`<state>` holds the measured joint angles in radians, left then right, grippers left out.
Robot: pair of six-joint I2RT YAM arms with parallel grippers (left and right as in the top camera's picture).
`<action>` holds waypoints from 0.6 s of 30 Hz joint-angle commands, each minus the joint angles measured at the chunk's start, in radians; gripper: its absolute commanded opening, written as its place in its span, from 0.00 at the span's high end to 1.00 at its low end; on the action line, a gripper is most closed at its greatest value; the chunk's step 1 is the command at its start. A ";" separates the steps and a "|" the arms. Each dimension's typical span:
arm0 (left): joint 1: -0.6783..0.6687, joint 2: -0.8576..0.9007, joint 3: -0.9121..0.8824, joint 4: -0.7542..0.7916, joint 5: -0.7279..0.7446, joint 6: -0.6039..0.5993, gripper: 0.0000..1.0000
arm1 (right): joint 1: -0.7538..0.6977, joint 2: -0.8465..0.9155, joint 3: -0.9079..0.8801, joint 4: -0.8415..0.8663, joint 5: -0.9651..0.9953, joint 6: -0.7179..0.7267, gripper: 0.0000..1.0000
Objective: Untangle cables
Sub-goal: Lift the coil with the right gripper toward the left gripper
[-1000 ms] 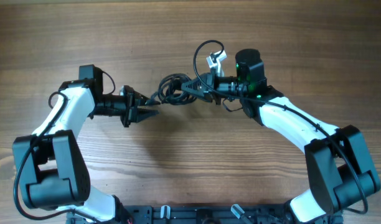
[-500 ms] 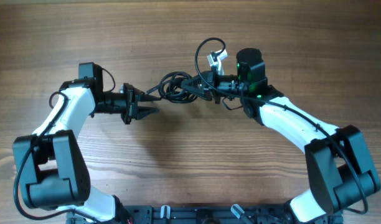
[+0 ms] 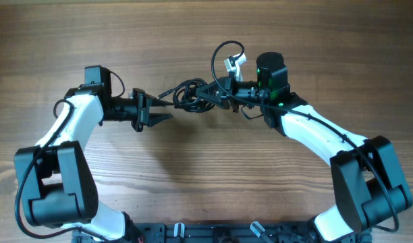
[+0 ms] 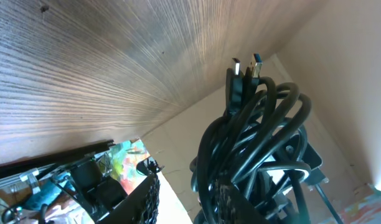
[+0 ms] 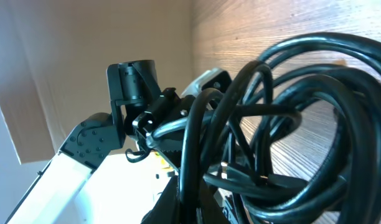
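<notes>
Cables are sitting as one tight knot mid-scene between the two arms, and they look lifted off the tabletop. Right tool is closed tight, clamping a strand on the knot's right side. Left tool is sitting at the knot's left edge. In its wrist view cords are running down into the gap between the fingers, but I can't tell if it's gripping them or just straddling them. Two plugs are sticking up out of the top of the bunch in that view.

Handling, my read: thin, light, soft cords. The jacket looks rubbery, so loops are likely dragging on each other rather than sliding. A hard pull is probably just cinching the knot. Plugs are the stiff bits and are likely snagging in loops. Best hold for the left tool is a single outer loop, or one cord just behind a plug, not the whole bunch. Then ease it out to the left with the right tool anchoring.
</notes>
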<state>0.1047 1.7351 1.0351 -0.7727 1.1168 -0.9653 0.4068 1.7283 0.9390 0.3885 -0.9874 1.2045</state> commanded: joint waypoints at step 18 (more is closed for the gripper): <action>-0.064 -0.026 -0.001 0.006 0.016 -0.118 0.70 | 0.002 -0.004 0.005 0.023 -0.031 0.003 0.96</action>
<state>0.0467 1.7351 1.0351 -0.7685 1.1168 -1.0672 0.4068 1.7283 0.9390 0.3977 -0.9874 1.2045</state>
